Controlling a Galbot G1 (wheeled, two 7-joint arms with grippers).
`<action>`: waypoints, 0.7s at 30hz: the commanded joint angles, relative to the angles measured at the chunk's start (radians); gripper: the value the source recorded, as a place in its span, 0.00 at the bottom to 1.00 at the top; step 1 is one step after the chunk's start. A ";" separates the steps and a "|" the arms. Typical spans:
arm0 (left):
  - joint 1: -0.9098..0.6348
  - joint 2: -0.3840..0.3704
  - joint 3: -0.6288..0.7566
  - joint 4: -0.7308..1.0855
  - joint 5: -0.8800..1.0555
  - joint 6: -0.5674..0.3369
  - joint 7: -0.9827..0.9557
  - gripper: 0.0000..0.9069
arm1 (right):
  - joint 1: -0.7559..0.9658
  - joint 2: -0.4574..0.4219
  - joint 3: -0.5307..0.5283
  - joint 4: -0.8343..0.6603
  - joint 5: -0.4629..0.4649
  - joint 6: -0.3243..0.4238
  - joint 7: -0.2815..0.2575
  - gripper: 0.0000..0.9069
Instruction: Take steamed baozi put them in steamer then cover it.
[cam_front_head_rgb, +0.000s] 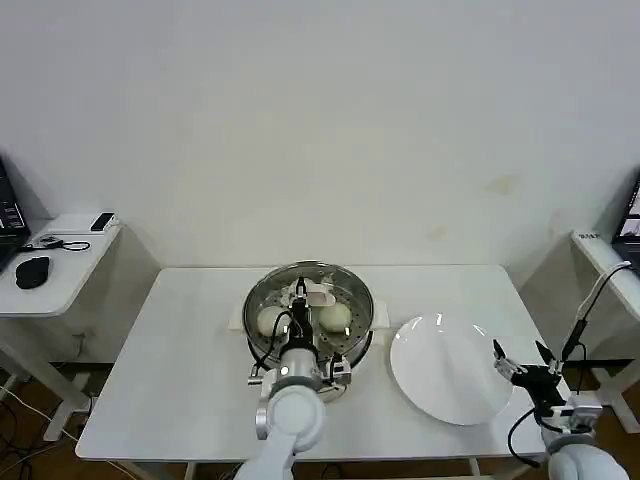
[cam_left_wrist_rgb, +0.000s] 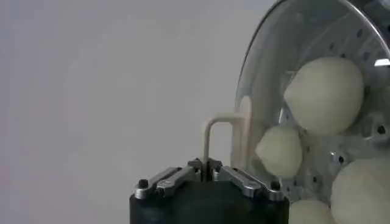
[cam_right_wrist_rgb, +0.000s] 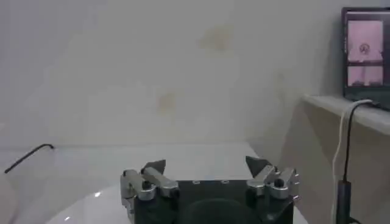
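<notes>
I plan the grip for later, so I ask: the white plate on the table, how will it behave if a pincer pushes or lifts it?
The white plate looks glossy, so it would probably slide on the smooth table and slip in a pinch. It seems stiff and likely breakable. It lies flat, so tipping seems unlikely. The right pincer is open beside it.

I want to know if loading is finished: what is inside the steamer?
Inside the steamer, the left wrist view shows four baozi on the perforated tray. The left gripper above the pot hides part of the tray in the head view.
</notes>
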 joint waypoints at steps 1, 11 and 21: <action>0.002 -0.002 0.001 0.011 -0.009 -0.004 -0.010 0.00 | -0.001 -0.001 0.003 -0.001 -0.002 0.003 0.000 1.00; 0.009 -0.001 0.000 -0.001 -0.010 -0.005 -0.007 0.00 | 0.001 0.004 0.001 -0.003 -0.004 0.003 0.000 1.00; 0.014 -0.001 0.001 -0.008 -0.012 -0.016 -0.016 1.00 | -0.002 0.006 0.005 -0.008 -0.006 0.006 0.000 1.00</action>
